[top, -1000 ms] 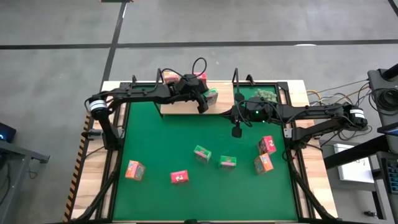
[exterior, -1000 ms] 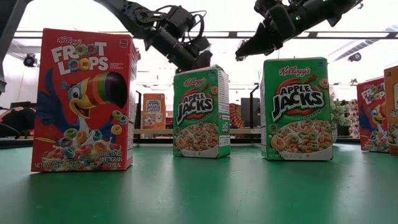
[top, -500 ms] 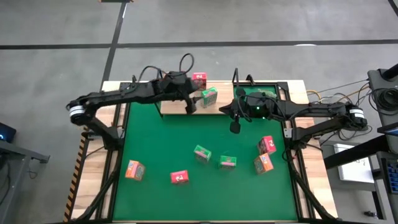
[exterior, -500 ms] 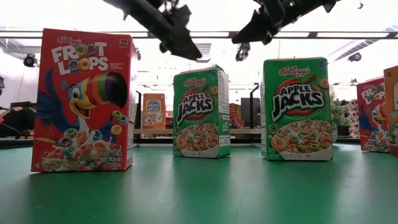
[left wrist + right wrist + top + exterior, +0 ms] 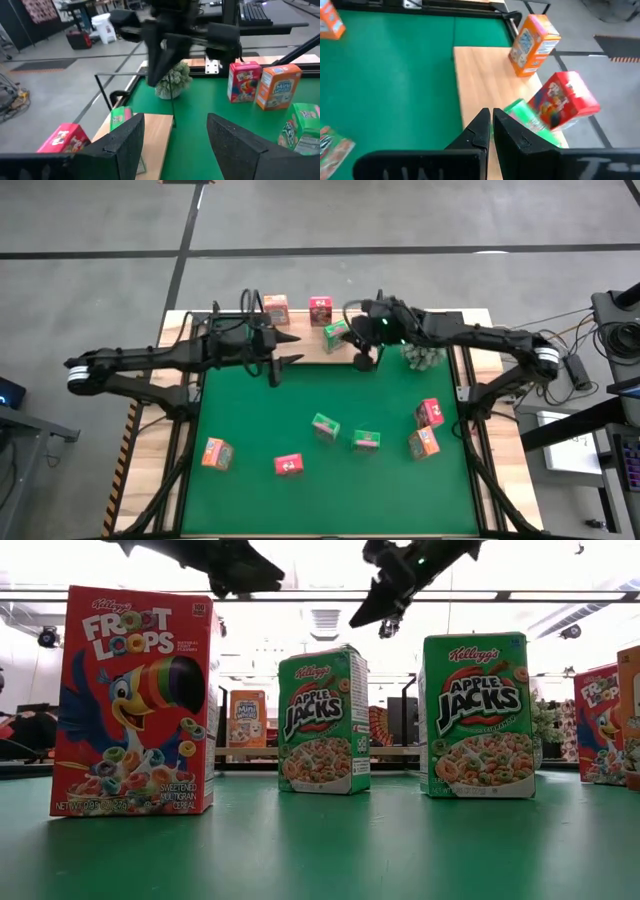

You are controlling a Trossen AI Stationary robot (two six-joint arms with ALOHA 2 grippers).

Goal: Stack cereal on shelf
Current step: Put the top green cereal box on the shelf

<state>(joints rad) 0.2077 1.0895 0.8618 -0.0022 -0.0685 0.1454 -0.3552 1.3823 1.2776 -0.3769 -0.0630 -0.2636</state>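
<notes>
Left gripper (image 5: 283, 350) is hovering over the mat (image 5: 250, 420) at the shelf's (image 5: 300, 348) front edge, fingers (image 5: 125, 142) apart, holding nothing. Right gripper (image 5: 362, 362) is hanging at the shelf's 3 o'clock end, fingers (image 5: 477, 131) pressed together, empty. Shelf is sitting at the mat's 12 o'clock, carrying an orange box (image 5: 275, 307), a pink box (image 5: 320, 309) and a green box (image 5: 337, 335), the green one probably tilted. Six more boxes are standing on the mat toward 6 o'clock, with the plant ball (image 5: 424, 357) at 2 o'clock

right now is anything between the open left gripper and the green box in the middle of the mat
Nothing visible: only bare green mat lies between the left gripper and the green box.
</notes>
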